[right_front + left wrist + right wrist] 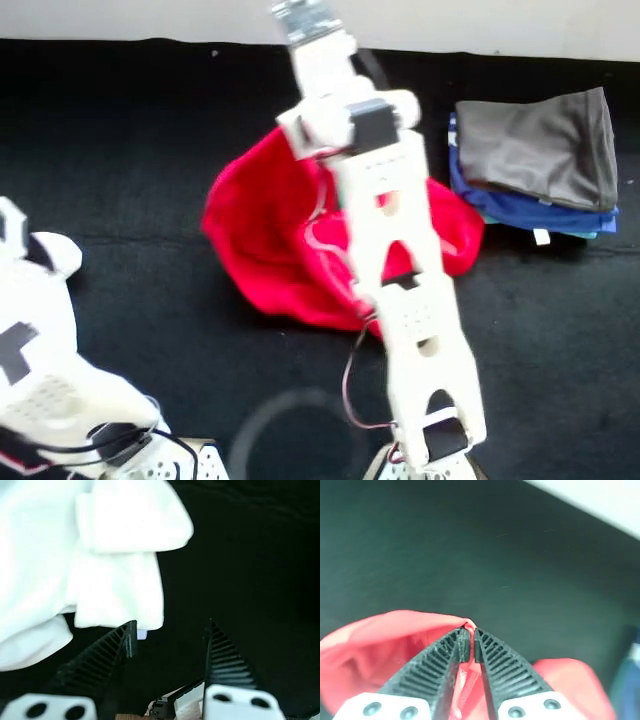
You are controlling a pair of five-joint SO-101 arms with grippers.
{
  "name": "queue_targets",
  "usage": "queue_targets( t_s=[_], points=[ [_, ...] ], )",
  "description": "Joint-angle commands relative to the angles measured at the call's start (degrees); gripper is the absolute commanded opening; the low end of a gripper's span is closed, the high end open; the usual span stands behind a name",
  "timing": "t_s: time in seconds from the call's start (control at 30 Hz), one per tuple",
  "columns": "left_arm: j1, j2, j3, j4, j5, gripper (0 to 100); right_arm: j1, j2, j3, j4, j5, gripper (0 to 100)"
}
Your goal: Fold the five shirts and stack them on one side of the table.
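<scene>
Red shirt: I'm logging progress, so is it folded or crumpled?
Crumpled. The red shirt lies in a rumpled heap, an edge pinched in the right gripper, beside the folded stack.

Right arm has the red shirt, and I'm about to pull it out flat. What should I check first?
1. Right gripper shut on the red shirt: ok.
2. Grip holds one layer only: cannot tell.
3. Red shirt lying flat: not ok, bunched in a heap.
4. Left gripper open with nothing between its fingers: ok.
5. Stack of folded shirts tidy at the table's side: ok.
6. Gap between red shirt and stack: cannot tell.
</scene>
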Motion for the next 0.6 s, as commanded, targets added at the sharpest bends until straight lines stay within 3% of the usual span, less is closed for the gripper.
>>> queue_targets(
  t_s=[0.0, 0.17, 0.37, 0.57],
  points=[
    [11.6, -0.3, -1.4, 0.7, 3.0, 22, 7.7, -7.3, -0.2, 0.7, 2.6, 0.5],
    [26.5, -0.2, -1.1, 0.7, 5.9, 22, 16.2, -12.4, 7.0, 0.6, 6.3, 0.5],
    [44.4, -0.2, 7.5, -0.3, 6.2, 22, 24.7, -15.5, 8.3, 0.6, 10.1, 0.5],
    [54.8, -0.2, 15.5, -10.5, 9.6, 22, 30.8, -15.5, 8.4, 0.6, 10.2, 0.5]
  ],
)
